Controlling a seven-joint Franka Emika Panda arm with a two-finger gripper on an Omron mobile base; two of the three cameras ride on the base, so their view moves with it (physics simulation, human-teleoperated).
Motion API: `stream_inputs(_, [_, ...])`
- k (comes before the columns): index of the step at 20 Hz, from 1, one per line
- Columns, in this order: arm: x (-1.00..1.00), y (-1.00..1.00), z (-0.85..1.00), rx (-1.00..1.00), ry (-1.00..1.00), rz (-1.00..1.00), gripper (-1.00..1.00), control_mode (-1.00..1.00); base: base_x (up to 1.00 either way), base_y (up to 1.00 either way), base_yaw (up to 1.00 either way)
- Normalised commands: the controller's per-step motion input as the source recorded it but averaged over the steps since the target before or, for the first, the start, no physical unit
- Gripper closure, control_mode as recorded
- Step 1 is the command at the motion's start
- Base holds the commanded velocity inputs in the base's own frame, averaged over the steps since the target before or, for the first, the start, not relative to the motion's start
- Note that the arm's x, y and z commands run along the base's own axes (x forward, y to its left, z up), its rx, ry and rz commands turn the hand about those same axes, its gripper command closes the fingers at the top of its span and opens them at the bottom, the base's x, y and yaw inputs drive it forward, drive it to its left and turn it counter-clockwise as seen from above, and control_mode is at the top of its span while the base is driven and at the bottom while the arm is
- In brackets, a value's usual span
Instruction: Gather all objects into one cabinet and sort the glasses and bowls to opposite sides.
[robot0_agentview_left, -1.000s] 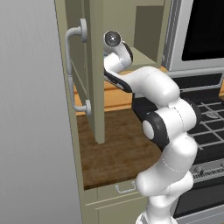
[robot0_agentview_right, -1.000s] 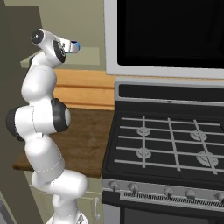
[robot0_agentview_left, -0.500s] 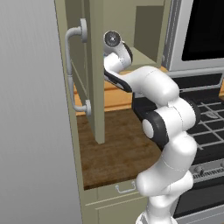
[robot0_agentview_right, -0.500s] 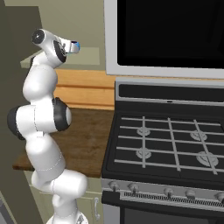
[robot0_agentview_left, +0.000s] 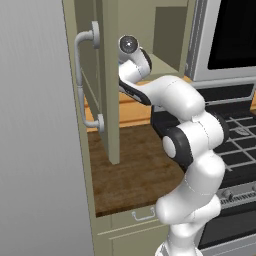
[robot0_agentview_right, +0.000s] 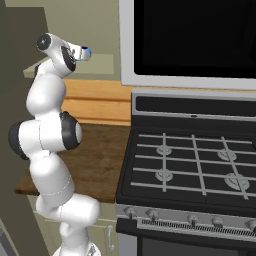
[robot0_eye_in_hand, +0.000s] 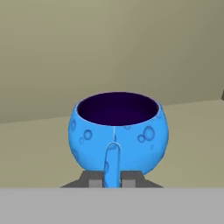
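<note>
One small blue mug (robot0_eye_in_hand: 118, 131) sits right in front of the gripper (robot0_eye_in_hand: 113, 178) in the hand view. The jaws are shut tight on a little blue handle that sticks out of the mug's near side. The mug stands upright on the pale shelf (robot0_eye_in_hand: 39, 148). A plain wall is behind it, with bare shelf to both sides.

From the left base view, the arm reaches up behind the open cabinet door (robot0_agentview_left: 107, 80), into the cabinet (robot0_agentview_left: 170, 35). The door edge is very close to the arm, so there is little room on that side. The brown tabletop (robot0_agentview_left: 130, 175) lies below.

From the right base view, a bit of the blue mug peeks out at the end of the hand, high over the tabletop. The stove (robot0_agentview_right: 190, 170) is well apart from it.

I think this mug is already grabbed. No bowls or other mug can be seen, so how much sorting is left I cannot tell.
</note>
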Motion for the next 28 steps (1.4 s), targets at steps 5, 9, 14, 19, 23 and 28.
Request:
stream_inputs(5, [-0.10,-0.01,0.00,0.00,0.00,0.00,1.00,-1.00,0.00,0.00,0.00])
stream_inputs(9, [-0.50,-0.15,0.00,0.00,0.00,0.00,1.00,-1.00,0.00,0.00,0.00])
stream_inputs(14, [-0.53,-0.15,0.00,0.00,0.00,0.00,1.00,-1.00,0.00,0.00,0.00])
stream_inputs(19, [-0.43,-0.08,0.00,0.00,0.00,0.00,1.00,-1.00,0.00,0.00,0.00])
stream_inputs(23, [-0.53,-0.24,0.03,0.00,0.00,0.00,1.00,-1.00,0.00,0.00,0.00])
stream_inputs(28, [-0.57,-0.35,0.15,0.00,0.00,0.00,1.00,-1.00,0.00,0.00,0.00])
